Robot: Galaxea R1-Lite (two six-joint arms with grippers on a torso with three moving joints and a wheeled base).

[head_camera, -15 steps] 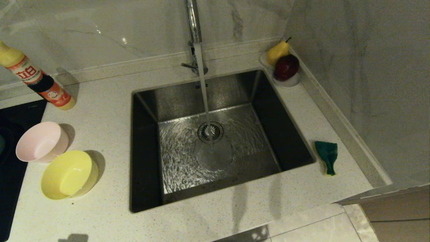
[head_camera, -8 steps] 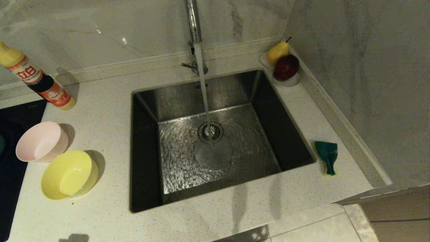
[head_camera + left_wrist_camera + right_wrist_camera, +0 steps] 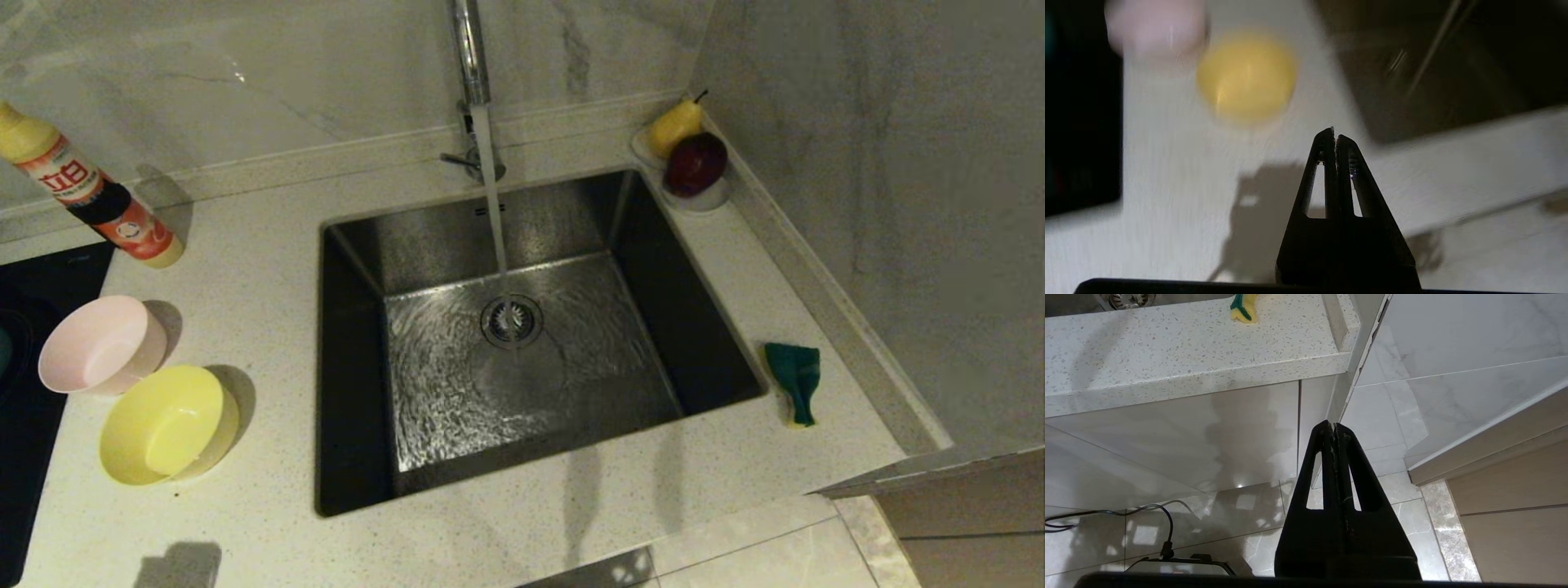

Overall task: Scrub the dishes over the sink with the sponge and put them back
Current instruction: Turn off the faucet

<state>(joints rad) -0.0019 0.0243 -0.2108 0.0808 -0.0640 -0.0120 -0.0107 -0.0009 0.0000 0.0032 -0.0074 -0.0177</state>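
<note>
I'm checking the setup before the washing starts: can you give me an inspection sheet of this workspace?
Surface: speckled pale countertop; tap running into the sink.
Job's things: pink bowl and yellow bowl left of the sink; sponge on its right, green face up. No blue bowl seen.
Clutter: detergent bottle; pear and dark red fruit on a dish in the corner.
Grippers: left pincer shut, empty, above the counter near the yellow bowl; right pincer shut, empty, in front of the counter.
Cables: black cable on the floor.
Surroundings: marble walls, tiled floor.
</note>
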